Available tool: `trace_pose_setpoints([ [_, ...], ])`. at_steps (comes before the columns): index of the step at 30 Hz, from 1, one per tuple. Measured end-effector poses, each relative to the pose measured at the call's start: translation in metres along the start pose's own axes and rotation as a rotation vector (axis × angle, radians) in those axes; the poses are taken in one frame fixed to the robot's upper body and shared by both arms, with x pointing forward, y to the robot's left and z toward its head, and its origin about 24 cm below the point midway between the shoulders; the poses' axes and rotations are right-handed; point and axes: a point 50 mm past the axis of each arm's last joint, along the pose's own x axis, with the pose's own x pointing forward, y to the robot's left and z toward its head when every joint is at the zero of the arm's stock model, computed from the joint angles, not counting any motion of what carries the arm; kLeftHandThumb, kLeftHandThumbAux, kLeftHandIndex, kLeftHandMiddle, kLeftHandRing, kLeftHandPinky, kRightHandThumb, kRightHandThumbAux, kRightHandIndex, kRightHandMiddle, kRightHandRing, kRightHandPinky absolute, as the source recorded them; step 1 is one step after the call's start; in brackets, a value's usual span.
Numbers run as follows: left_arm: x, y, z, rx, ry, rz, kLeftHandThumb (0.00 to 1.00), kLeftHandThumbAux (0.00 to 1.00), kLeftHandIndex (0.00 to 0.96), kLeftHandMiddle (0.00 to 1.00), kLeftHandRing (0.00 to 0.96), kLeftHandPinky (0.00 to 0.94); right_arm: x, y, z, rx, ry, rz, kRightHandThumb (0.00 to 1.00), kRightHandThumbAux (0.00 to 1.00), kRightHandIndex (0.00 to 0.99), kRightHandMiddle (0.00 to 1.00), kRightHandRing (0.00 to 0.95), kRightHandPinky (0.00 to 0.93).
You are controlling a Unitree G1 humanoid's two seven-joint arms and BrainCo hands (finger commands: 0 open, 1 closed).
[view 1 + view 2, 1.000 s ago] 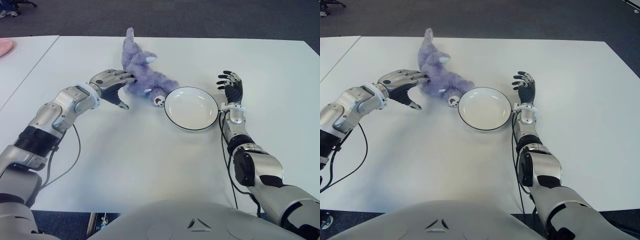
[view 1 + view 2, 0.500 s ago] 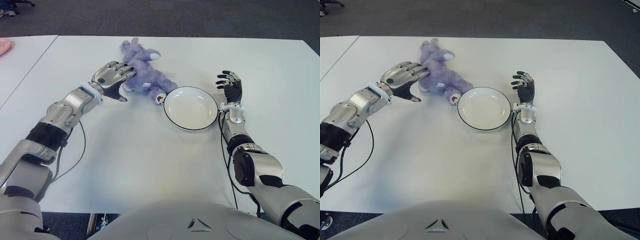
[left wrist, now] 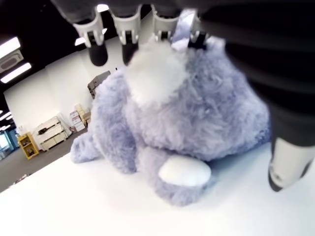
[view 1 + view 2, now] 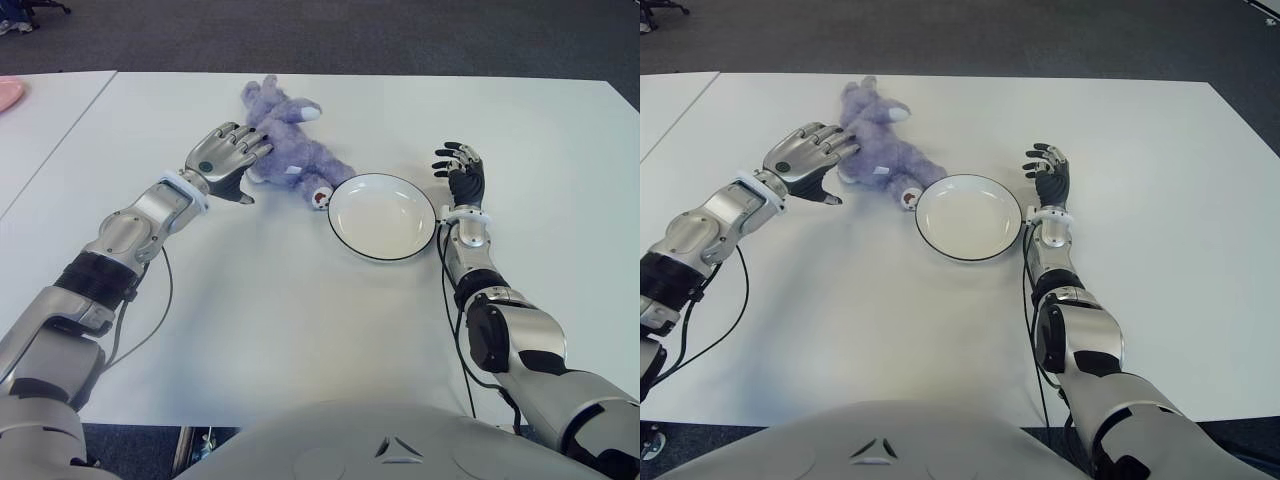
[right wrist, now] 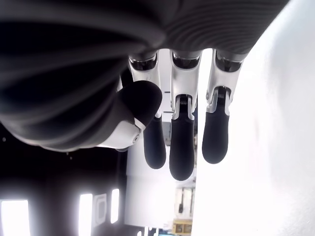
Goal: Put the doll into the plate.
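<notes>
doll [image 4: 285,135] under left hand [image 4: 225,157], seemingly ungrasped.

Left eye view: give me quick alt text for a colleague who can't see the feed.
The left hand has its fingers laid over a purple plush doll lying on the white table, just left of an empty white plate. The right hand shows open, right of the plate.

Left robot hand [image 4: 228,155] moved onto doll [image 4: 285,145], which bunched up & shifted.
</notes>
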Motion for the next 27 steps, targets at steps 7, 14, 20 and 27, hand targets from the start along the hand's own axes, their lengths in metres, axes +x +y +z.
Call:
trace_pose_setpoints([
  [7,-0.012,0.009,0.001,0.017,-0.013,0.018,0.000,0.614,0.082,0.073,0.070,0.061,0.000,0.000,0.000,-0.002,-0.001,0.000,1.000,0.662,0.291,0.377,0.468,0.471],
  [14,-0.036,0.028,0.003,0.019,-0.010,-0.020,0.000,0.611,0.077,0.072,0.066,0.065,0.000,0.001,0.000,-0.002,-0.001,0.002,1.000,0.662,0.289,0.378,0.468,0.464],
  [20,-0.062,0.037,0.002,-0.018,0.019,-0.104,0.000,0.619,0.061,0.059,0.053,0.059,0.000,0.000,0.000,-0.003,0.001,0.001,1.000,0.661,0.288,0.377,0.468,0.480],
  [27,-0.094,0.046,-0.001,-0.074,0.047,-0.239,0.000,0.619,0.043,0.051,0.047,0.058,-0.001,0.000,-0.001,-0.003,0.002,-0.001,1.000,0.661,0.290,0.380,0.468,0.505],
])
